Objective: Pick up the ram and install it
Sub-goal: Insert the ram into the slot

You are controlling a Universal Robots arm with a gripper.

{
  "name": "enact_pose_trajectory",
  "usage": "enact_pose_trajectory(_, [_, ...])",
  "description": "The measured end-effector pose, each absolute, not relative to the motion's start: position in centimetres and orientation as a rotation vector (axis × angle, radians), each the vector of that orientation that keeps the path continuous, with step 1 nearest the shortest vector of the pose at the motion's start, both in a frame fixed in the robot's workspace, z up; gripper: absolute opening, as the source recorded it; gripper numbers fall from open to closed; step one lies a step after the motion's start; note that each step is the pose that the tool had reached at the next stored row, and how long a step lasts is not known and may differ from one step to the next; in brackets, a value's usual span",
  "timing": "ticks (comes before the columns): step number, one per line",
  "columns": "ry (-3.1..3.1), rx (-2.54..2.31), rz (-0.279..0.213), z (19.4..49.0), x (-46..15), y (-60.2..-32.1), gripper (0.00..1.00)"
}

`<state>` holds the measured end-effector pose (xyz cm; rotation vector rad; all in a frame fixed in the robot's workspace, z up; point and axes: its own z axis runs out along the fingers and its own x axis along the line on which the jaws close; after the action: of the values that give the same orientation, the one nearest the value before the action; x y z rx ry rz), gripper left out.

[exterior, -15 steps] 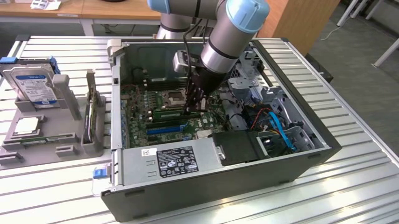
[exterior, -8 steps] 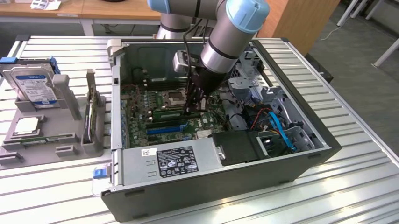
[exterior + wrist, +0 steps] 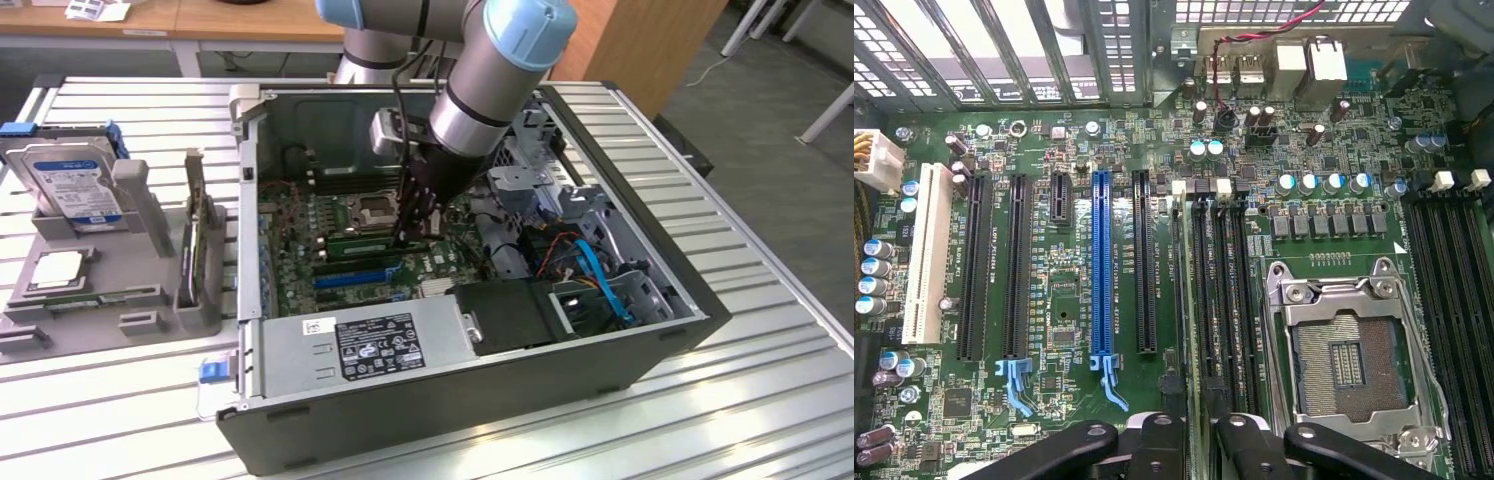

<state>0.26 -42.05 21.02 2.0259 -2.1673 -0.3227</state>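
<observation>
Ram (image 3: 1185, 300) is standing in the memory slots (image 3: 1232, 300), just beside the processor socket (image 3: 1349, 350). Your end effector (image 3: 1199, 440) is straddling its end, partly open and clamping nothing. You should be checking that both ends are sitting level.

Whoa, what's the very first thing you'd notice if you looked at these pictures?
The big silver robot arm with blue joints grabs your eye first, reaching down into the open computer case on the slatted metal table. Inside, on the green motherboard, one bright blue slot stands out among the black ones, and a shiny metal-framed processor socket gleams further along.
</observation>
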Motion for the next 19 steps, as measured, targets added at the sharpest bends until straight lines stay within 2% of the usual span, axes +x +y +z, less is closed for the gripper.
enact_pose_trajectory(11, [-2.171,2.027,-0.316,25.4,0.2,-42.0,0.21])
enact_pose_trajectory(16, [-2.201,2.058,-0.266,25.7,0.2,-42.0,0.21])
enact_pose_trajectory(19, [-2.208,2.066,-0.253,26.5,0.1,-42.0,0.21])
